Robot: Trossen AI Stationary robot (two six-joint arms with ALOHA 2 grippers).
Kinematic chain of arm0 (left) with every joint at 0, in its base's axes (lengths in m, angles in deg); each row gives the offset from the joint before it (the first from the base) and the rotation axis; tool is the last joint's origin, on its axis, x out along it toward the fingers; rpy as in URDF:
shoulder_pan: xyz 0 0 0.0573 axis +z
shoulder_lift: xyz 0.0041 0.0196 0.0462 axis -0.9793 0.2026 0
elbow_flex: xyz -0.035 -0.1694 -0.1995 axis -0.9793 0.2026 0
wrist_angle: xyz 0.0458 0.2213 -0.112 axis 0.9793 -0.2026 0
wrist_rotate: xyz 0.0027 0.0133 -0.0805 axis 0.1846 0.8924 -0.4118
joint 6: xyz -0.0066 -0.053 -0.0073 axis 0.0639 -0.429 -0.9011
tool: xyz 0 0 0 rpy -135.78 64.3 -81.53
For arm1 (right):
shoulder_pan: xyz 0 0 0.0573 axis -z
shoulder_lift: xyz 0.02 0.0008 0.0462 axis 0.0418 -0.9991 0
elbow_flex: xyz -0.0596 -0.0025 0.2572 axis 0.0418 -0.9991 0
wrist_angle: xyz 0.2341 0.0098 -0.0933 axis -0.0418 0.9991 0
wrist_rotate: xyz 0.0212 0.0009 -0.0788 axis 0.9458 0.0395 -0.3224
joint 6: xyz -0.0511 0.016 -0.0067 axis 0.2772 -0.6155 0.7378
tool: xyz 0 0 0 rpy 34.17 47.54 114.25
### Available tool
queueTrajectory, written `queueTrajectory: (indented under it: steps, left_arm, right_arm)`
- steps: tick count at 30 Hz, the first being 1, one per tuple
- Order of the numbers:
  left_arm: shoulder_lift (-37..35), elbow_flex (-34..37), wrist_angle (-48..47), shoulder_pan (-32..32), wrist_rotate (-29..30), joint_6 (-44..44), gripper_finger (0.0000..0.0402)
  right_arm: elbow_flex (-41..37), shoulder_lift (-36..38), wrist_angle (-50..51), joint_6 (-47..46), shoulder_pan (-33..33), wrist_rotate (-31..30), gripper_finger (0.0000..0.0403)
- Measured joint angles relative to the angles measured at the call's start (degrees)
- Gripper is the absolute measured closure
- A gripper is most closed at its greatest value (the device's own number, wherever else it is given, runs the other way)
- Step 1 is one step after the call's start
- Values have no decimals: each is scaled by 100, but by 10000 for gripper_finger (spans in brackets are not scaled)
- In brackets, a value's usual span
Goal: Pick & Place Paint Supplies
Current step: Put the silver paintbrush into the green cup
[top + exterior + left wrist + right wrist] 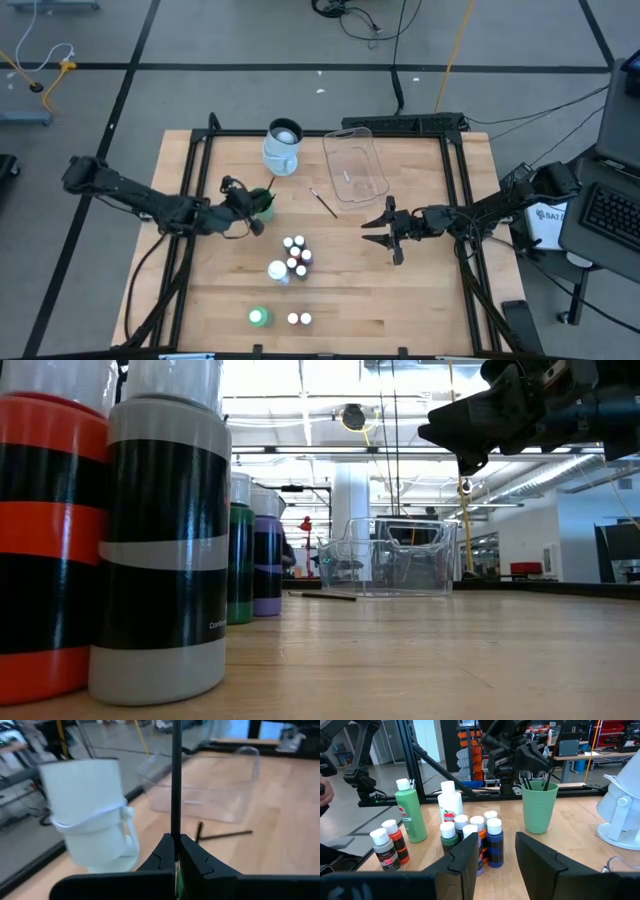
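My left gripper stands over a green cup, shut on a thin dark brush; more brush handles stick up out of the cup. My right gripper hovers open above the table's right middle, facing a cluster of small white-capped paint bottles. A tall white bottle and a tall green bottle stand upright beside the cluster. Another brush lies flat on the table. My left gripper pinches the brush's dark handle between its two fingers, which lie across it. The brush stands upright and rises well above the fingers. Its lower end is hidden behind the fingers, where a sliver of the green cup shows.
A white pitcher stands at the far edge, with a clear plastic tray to its right. Two small bottles stand near the table's near edge. Bare wood lies to the right of the bottles.
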Motion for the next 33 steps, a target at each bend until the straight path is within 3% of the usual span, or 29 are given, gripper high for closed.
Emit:
queueTrajectory:
  steps: [3,10,33]
  left_arm:
    - [2,0,-136,130,-395,-138,401]
    - [0,0,-514,281,-694,-426,401]
    - [0,0,-789,454,-1210,-633,381]
  right_arm:
    - [0,0,1,-25,0,0,277]
    - [0,-2,0,-63,0,0,277]
    - [0,0,3,-111,0,0,277]
